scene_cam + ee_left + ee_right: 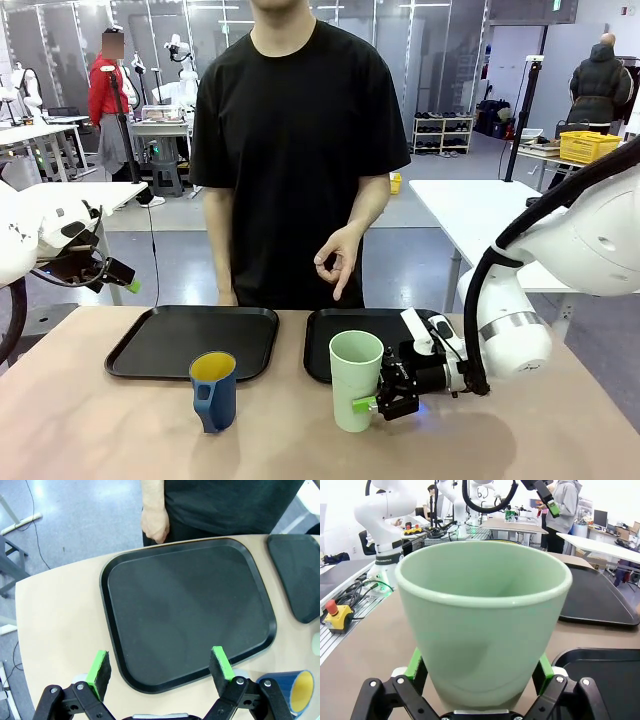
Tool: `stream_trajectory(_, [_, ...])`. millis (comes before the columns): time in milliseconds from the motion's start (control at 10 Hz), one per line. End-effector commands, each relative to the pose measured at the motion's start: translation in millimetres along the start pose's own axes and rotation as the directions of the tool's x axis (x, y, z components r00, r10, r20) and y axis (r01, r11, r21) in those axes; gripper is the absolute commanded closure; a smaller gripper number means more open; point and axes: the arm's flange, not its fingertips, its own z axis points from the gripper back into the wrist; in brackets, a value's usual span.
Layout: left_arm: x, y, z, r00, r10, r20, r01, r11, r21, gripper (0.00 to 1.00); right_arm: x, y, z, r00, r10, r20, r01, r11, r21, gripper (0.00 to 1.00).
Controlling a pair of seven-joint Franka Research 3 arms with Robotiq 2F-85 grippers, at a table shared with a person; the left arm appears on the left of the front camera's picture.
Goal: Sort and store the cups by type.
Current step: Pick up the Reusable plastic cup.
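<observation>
The pale mint-green cup [355,380] stands upright on the table in front of the right tray [325,350]. My right gripper [375,398] comes in low from the right, open, its green pads [415,666] flanking the cup's [480,610] lower sides at full width. The dark blue cup [214,390] with a handle and yellow inside stands left of it, before the left tray [160,340]. My left gripper [125,278] hangs raised at the far left, open and holding nothing. In the left wrist view this gripper [160,667] looks down on the bare left tray [190,605], with the blue cup [292,690] at the lower right.
A person in a black shirt stands at the far side, one hand [338,262] hanging above the right tray, the other hand [155,525] by the left tray's far edge. Both black trays lie side by side. The tabletop around the cups is bare.
</observation>
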Motion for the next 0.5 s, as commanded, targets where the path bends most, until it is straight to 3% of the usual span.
stream_trajectory(0, [1.1, 0.1, 0.8, 1.0, 0.008, 0.005, -0.008, 1.0, -0.002, 0.0, -5.6, -7.0, -11.8, 0.999, 0.035, 0.022, -0.035, 0.999, -0.017, 0.0])
stream_trajectory(300, [1.1, 0.1, 0.8, 1.0, 0.008, 0.005, -0.008, 1.0, -0.002, 0.0, -9.1, -7.9, -17.8, 0.998, 0.064, 0.028, -0.064, 0.998, -0.002, 0.0])
stream_trajectory(400, [1.1, 0.1, 0.8, 1.0, 0.008, 0.005, -0.008, 1.0, -0.002, 0.0, -10.4, -8.5, -15.7, 0.998, 0.06, 0.02, -0.059, 0.998, -0.039, 0.18])
